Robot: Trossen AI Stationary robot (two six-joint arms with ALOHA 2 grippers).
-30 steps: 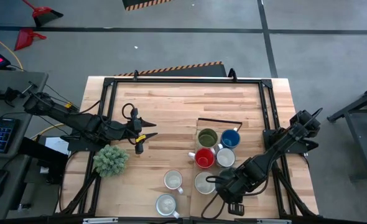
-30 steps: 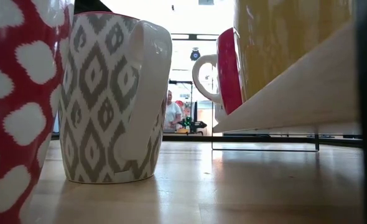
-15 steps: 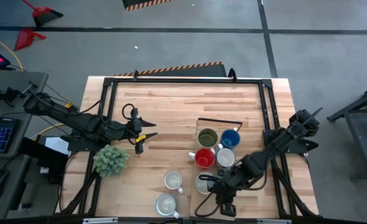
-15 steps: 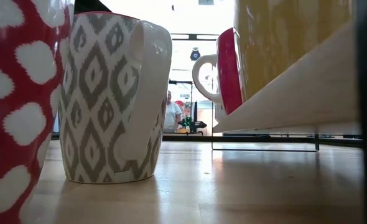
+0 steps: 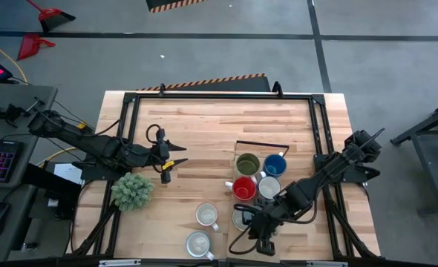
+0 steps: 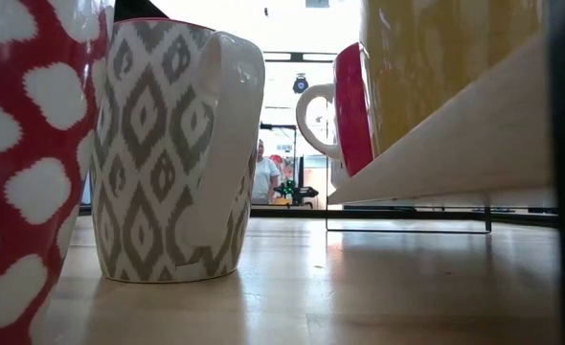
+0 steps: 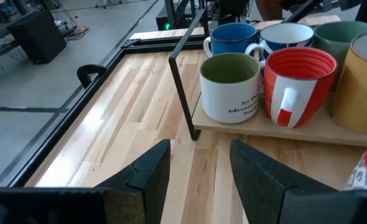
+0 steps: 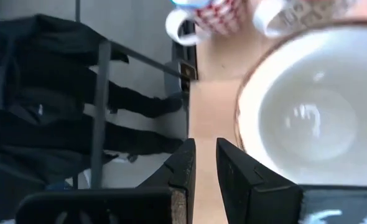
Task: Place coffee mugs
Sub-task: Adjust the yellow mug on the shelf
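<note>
Mugs stand upright on a raised wooden tray (image 7: 258, 129): an olive-lined one (image 5: 247, 164), a blue one (image 5: 275, 165), a red one (image 5: 243, 188), a white one (image 5: 269, 188) and, at the near end, a yellow one with a white inside (image 8: 308, 118). Two patterned mugs (image 5: 207, 215) (image 5: 197, 242) rest on their bases on the table. My right gripper (image 8: 205, 146) hovers at the yellow mug's rim, fingers a narrow slit apart with nothing between them. Whether it touches the rim, I cannot tell. My left gripper (image 7: 199, 149) waits open at the table's left.
A bushy green plant (image 5: 132, 190) stands near the left arm. A black metal frame (image 5: 219, 96) runs round the table top. The thin black rail (image 7: 182, 87) of the tray rises at its far end. A person (image 6: 263, 174) shows far off in the room.
My right gripper has travelled along the near edge toward the table's left and has turned at the wrist. It now covers part of the yellow mug. The mugs stay where they were.
</note>
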